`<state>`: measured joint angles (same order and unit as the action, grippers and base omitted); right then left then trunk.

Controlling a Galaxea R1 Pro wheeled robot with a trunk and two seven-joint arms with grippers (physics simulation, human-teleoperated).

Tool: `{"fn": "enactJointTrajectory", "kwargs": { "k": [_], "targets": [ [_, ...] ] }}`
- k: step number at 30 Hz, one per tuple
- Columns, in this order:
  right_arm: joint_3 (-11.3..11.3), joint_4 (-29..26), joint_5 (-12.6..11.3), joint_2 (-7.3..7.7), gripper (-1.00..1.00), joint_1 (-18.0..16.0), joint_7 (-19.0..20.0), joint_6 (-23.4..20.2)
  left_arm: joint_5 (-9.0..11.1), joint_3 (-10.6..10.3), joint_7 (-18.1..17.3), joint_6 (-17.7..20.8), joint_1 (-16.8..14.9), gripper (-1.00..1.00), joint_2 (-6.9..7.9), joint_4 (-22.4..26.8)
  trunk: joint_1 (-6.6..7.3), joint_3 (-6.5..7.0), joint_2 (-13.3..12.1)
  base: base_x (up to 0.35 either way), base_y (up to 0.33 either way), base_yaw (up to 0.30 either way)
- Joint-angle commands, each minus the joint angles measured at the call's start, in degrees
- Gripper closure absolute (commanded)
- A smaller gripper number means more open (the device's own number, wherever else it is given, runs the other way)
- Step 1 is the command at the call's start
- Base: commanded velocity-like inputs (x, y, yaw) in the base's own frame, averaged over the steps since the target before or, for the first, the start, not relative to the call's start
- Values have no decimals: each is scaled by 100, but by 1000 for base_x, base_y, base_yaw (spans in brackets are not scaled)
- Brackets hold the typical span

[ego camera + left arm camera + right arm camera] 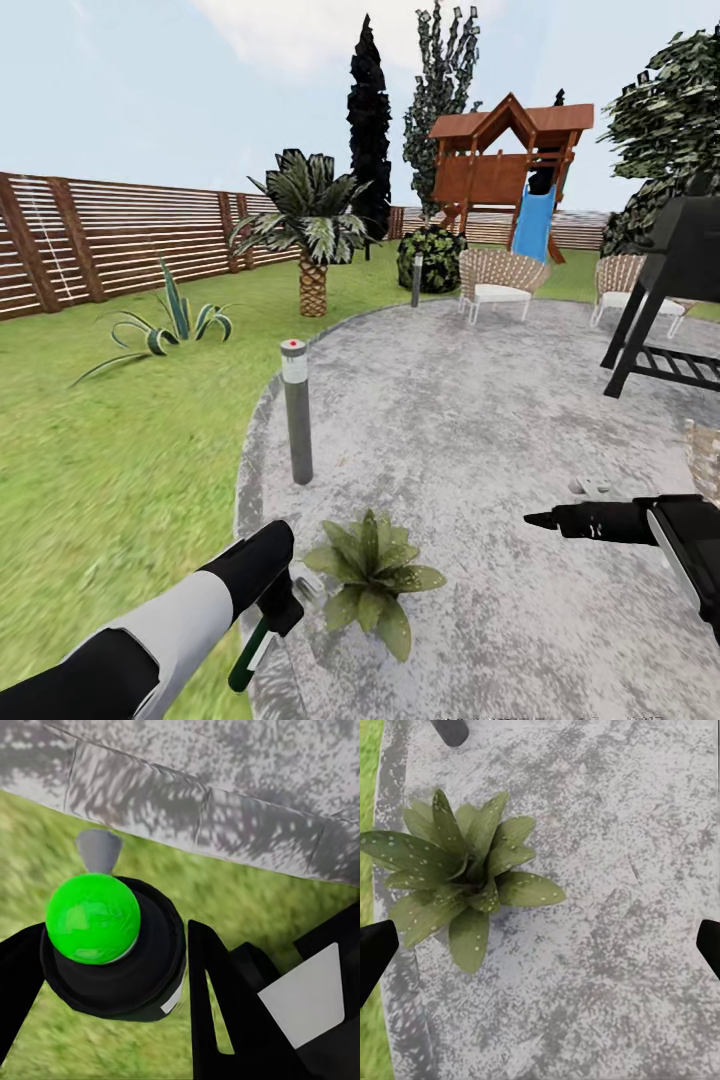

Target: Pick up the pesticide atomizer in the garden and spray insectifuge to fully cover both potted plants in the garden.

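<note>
My left gripper (283, 598) is shut on the pesticide atomizer (250, 655), a slim dark green bottle with a white band that hangs down over the edge between lawn and patio. In the left wrist view the atomizer (94, 919) shows a bright green round top between the black fingers (217, 1012). One potted plant (372, 575), a low olive-green rosette, sits on the grey patio just right of that gripper. My right gripper (565, 505) is open, a short way right of the plant. In the right wrist view the plant (465, 881) lies off to one side of the wide-apart fingertips (375, 952).
A grey bollard lamp (297, 410) stands at the patio edge just beyond the plant. Farther off are an agave (170, 325), a palm (312, 230), wicker chairs (497, 280), a black grill stand (665, 300), a playhouse (510, 165) and the wooden fence (100, 240).
</note>
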<state>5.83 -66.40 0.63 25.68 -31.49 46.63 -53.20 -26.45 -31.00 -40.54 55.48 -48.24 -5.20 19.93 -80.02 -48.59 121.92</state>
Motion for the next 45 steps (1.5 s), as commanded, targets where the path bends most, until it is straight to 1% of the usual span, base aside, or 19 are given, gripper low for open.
{"fn": "enactJointTrajectory", "kwargs": {
  "k": [1, 12, 17, 20, 23, 31, 40, 45],
  "targets": [
    [6, -4, 8, -1, -100, -6, 23, -41, -62, -12, -60, 7, -1, 100, 2, 11, 1, -6, 3, 18, 315, -267],
    [6, -4, 10, -1, -100, -6, 22, -41, -62, -14, -60, 7, -1, 100, 2, 11, 1, -6, 3, 2, 306, -271],
    [6, -4, 8, -1, -100, -6, 22, -41, -62, -12, -60, 11, -1, 100, -10, 77, 1, -6, 3, 0, 102, -243],
    [8, -4, 8, -1, -100, -6, 20, -41, -62, -12, -67, 14, -1, 100, -15, 378, 1, -6, 3, 0, 10, -59],
    [7, -4, 8, -1, -100, -6, 22, -41, -62, -12, -75, 23, -18, 100, -16, 502, 1, -6, 3, 0, 2, -15],
    [11, -4, 8, 0, -100, -6, 22, -41, -69, -19, -77, 45, -36, 100, 2, 512, 1, -6, 3, 0, 26, -189],
    [8, -4, 8, 1, -100, -6, 21, -41, -71, -20, -77, 112, -36, 100, 15, 500, 1, -6, 3, 0, 286, -51],
    [7, -4, 8, -1, -100, -6, 22, -41, -71, -13, -77, 112, -36, 100, 74, 499, 1, -6, 3, 22, 312, 0]
  ]
}}
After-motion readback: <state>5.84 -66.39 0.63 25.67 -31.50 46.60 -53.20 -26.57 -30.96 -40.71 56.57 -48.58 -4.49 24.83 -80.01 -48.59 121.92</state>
